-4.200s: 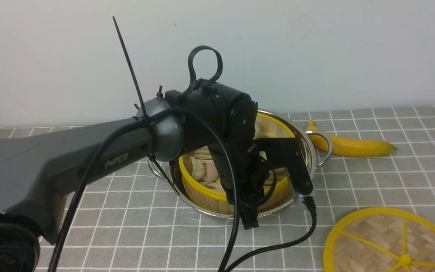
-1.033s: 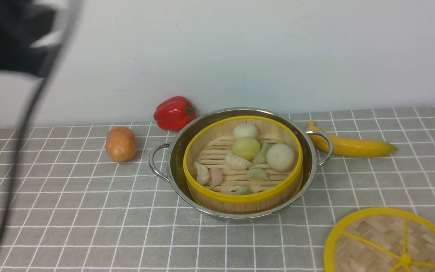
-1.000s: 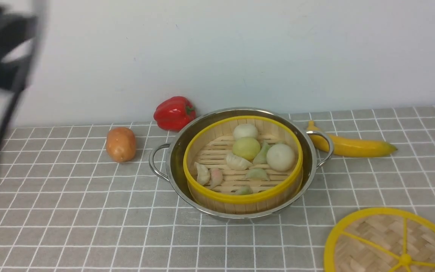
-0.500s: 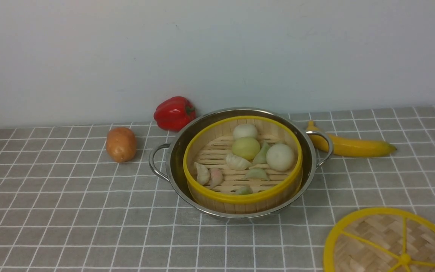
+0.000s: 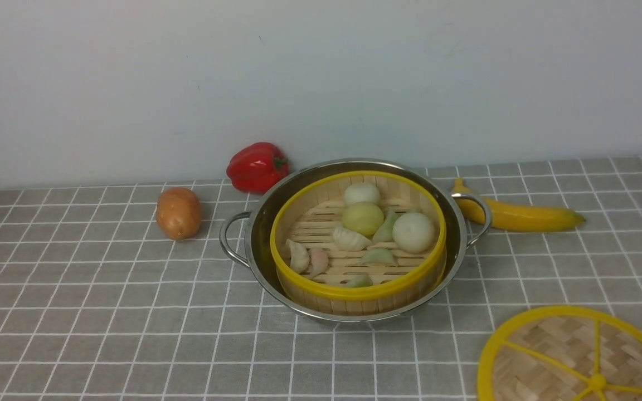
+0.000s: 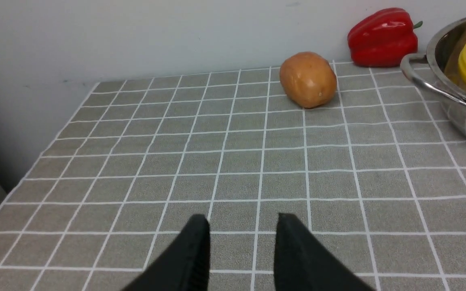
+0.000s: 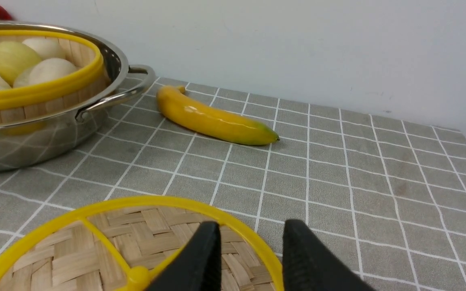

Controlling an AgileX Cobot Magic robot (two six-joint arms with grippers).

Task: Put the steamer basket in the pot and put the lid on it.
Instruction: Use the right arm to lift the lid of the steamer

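Lid (image 7: 107, 242) lies flat on the cloth ahead of and below the right gripper (image 7: 252, 226). Its two black tapered fingers stand parted with a clear gap and hold nothing, and they are short of the lid's far edge, high above the table. The lid is a woven bamboo disc with a thick smooth yellow rim, thin yellow spokes and a small centre knob (image 7: 136, 275). In the front view it sits at the near right and is cut off by the frame. Left gripper (image 6: 243, 220) is also parted and empty, over bare cloth on the left side. Steamer basket (image 5: 354, 303) sits inside the pot (image 5: 258, 245): yellow rim, upright slat wall, slatted floor, carrying round buns (image 5: 414, 231) and folded dumplings. Its rim stands slightly above the pot's edge. The pot is shiny steel, wide and shallow, with a looped wire handle on each side. A strip of bare cloth separates pot and lid. A smooth banana (image 5: 521, 217) lies just behind the right handle. On the left of the pot, a red pepper (image 5: 257, 167) stands by the wall (image 5: 321, 78), and a potato (image 5: 178, 213) sits near the left handle. The tablecloth (image 5: 131, 312) is grey with a white grid, and its near left area is open.
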